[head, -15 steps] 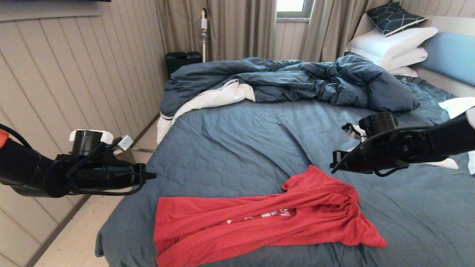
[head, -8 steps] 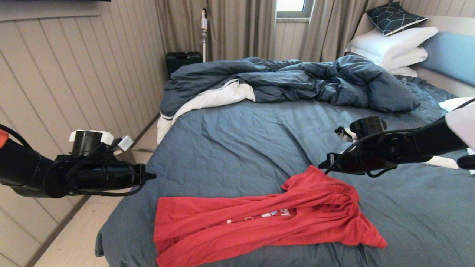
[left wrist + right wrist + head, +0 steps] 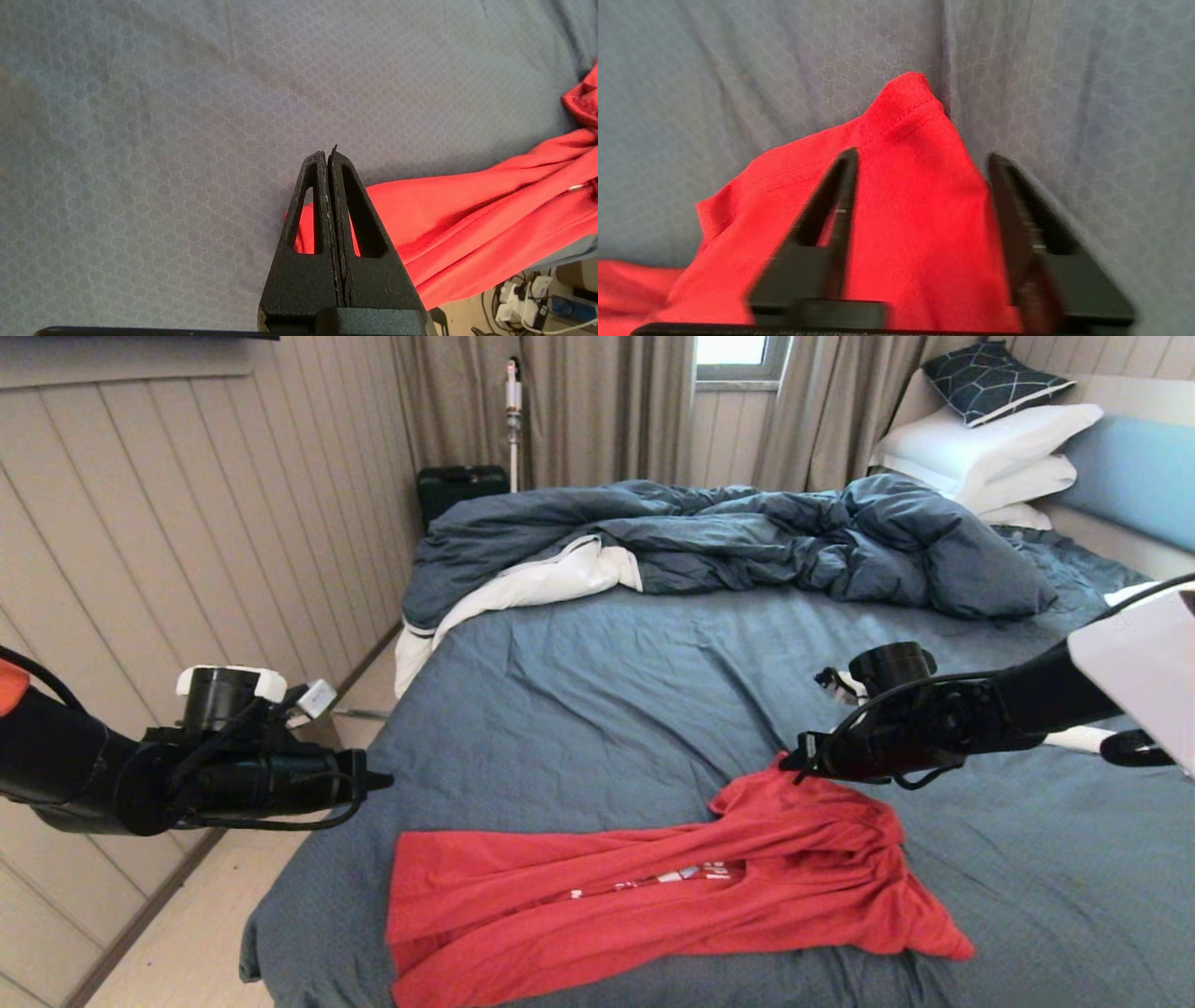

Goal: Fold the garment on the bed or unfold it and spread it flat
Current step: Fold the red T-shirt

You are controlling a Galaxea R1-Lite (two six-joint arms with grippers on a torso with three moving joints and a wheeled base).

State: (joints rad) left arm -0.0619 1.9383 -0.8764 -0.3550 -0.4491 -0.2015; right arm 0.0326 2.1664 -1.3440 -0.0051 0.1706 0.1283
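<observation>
The crumpled red cotton T-shirt (image 3: 653, 896) lies bunched lengthwise at lower centre on the blue-grey sheeted bed (image 3: 597, 709), white print partly hidden. The right tool (image 3: 794, 767), jaws apart, straddles its peaked corner; the left tool (image 3: 378, 781) is closed, empty.

I see the garment (image 3: 653, 896) as soft matt red cloth with a fine knit and a stitched hem under my right hand (image 3: 920, 161), whose spread fingers (image 3: 833, 196) look like matt black plastic. The bed (image 3: 597, 691) sheet beyond both hands is matt blue-grey fabric with a quilted honeycomb texture. My left hand (image 3: 329, 154) has grainy, rough black plastic fingers pressed together.
</observation>
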